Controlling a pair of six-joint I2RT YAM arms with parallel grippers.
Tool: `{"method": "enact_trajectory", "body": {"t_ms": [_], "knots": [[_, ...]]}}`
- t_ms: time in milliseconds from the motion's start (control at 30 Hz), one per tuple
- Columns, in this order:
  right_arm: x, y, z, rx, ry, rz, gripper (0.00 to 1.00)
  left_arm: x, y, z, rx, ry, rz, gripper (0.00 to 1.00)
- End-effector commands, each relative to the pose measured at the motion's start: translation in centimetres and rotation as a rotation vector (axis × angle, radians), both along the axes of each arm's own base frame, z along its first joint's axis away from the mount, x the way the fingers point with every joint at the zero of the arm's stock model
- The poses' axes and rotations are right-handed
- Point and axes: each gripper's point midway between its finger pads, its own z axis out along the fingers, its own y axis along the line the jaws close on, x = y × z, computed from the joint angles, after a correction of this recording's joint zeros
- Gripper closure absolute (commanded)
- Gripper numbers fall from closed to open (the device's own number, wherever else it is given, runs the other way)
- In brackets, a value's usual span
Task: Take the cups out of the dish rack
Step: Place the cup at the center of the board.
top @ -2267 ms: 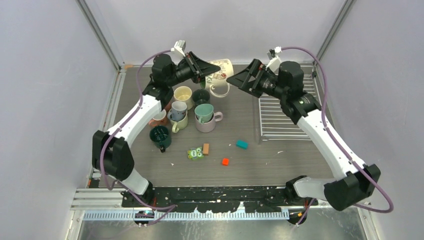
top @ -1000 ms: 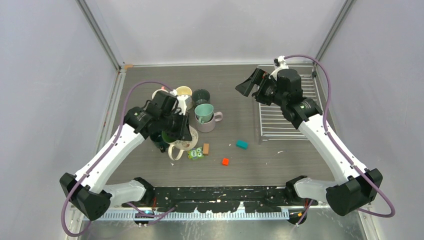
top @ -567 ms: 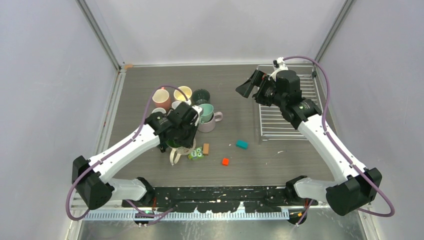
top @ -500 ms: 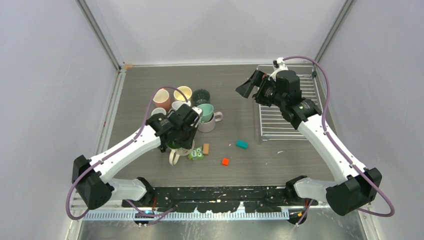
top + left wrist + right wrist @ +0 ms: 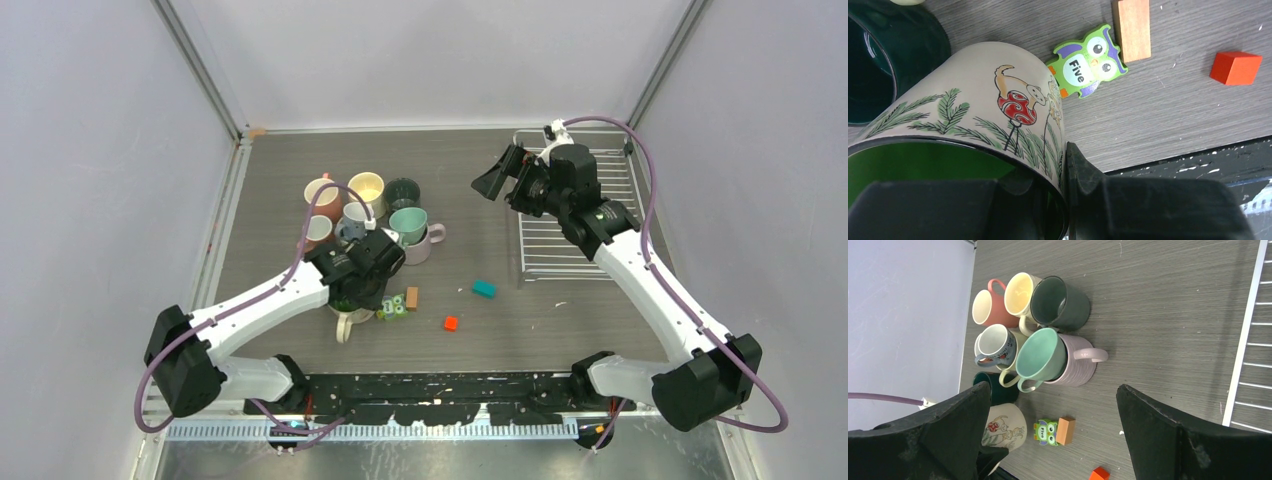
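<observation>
Lab test cell: alu frame posts (image 5: 198, 68), plain walls (image 5: 90, 150).

cups (image 5: 366, 188) cluster left, dish rack (image 5: 565, 250) well apart right, blocks (image 5: 484, 289) between them, nearer; one cup (image 5: 1040, 359) seemingly sits inside another

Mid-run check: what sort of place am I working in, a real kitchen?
Most likely a lab test cell, not a kitchen: plain panel walls on aluminium frame posts enclose the table, and toy blocks lie near the mugs and a wire dish rack.
</observation>
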Motion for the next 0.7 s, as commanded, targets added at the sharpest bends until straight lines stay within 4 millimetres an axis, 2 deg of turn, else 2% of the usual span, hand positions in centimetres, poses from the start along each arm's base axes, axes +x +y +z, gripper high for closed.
{"method": "enact_trajectory", "body": {"t_ms": [0,667], "knots": [[0.2,-0.1,1.4,0.015,-0.055,-0.001,0.0,2.3,-0.7,1.6,-0.039,-0.133,0.075,1.0],[-0.1,0.0,0.8,0.005,-0.041,0.013,0.0,1.7,0.3,-1.8,0.059,-0.102,0.165,1.0]]}}
